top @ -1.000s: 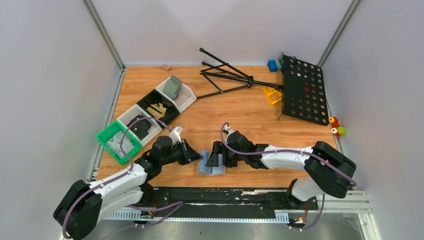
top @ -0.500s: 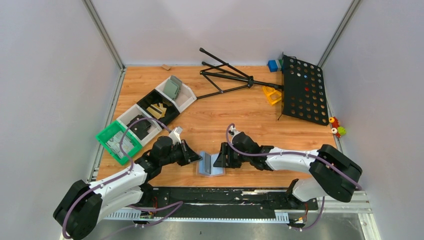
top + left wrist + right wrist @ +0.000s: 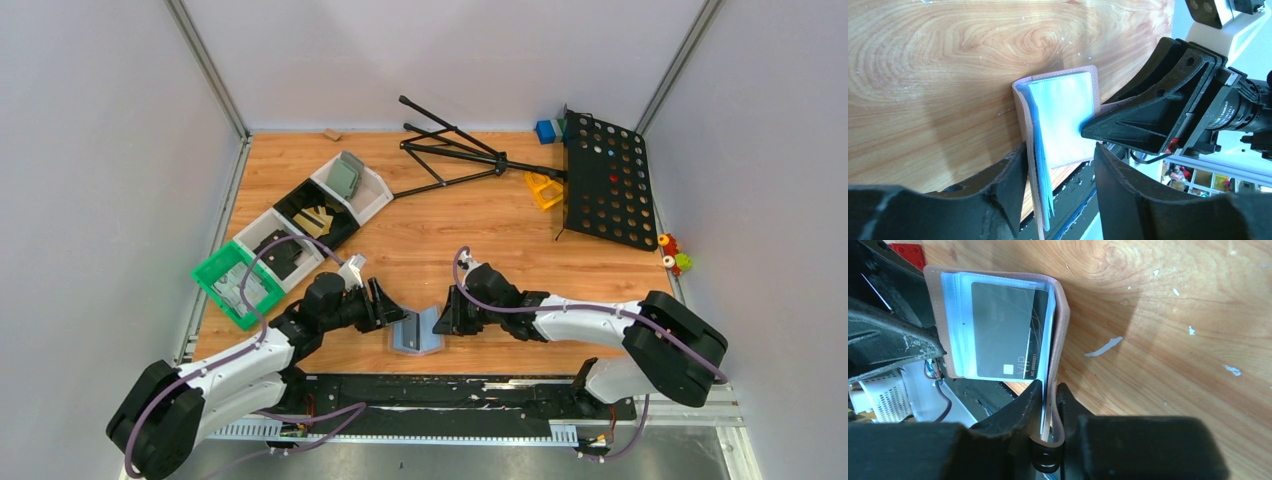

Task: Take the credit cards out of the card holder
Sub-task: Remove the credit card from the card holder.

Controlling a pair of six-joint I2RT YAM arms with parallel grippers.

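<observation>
Card holder (image 3: pixel 416 335) stands half-open, perhaps upright, pinched by right gripper (image 3: pixel 1049 392); left gripper (image 3: pixel 1060 160) spread.

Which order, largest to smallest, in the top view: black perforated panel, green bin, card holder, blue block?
1. black perforated panel
2. green bin
3. card holder, partly hidden
4. blue block, farther from the camera but clearly the smallest
</observation>
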